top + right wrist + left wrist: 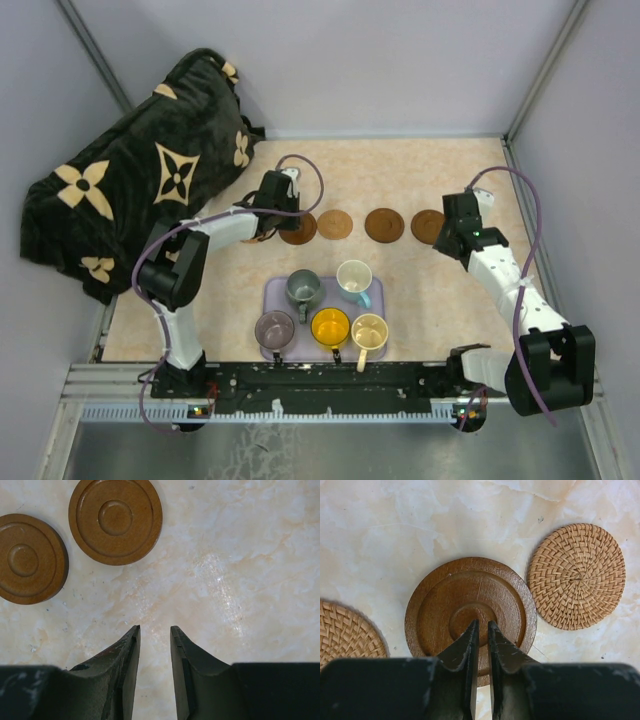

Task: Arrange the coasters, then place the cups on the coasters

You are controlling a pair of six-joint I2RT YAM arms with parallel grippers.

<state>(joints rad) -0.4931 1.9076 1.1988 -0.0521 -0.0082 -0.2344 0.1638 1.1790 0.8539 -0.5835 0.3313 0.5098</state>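
Observation:
Five coasters lie in a row across the table's middle. My left gripper [279, 222] [482, 625] is shut with nothing between its fingers, its tips over a dark wooden coaster [299, 229] [470, 611]. Woven tan coasters flank that one [576, 576] [345, 636]. My right gripper [451, 226] [155, 627] hangs narrowly open over bare table, right of two more wooden coasters [115, 520] [29, 558]. The cups stand on a lavender tray [268, 296]: grey-green [304, 289], light blue [354, 280], purple [274, 329], yellow-orange [330, 326] and cream [369, 333].
A black blanket with tan flower shapes [140, 180] is heaped at the back left, close behind the left arm. Grey walls enclose the table on three sides. The arms' mounting rail [330, 380] runs along the near edge, just below the tray.

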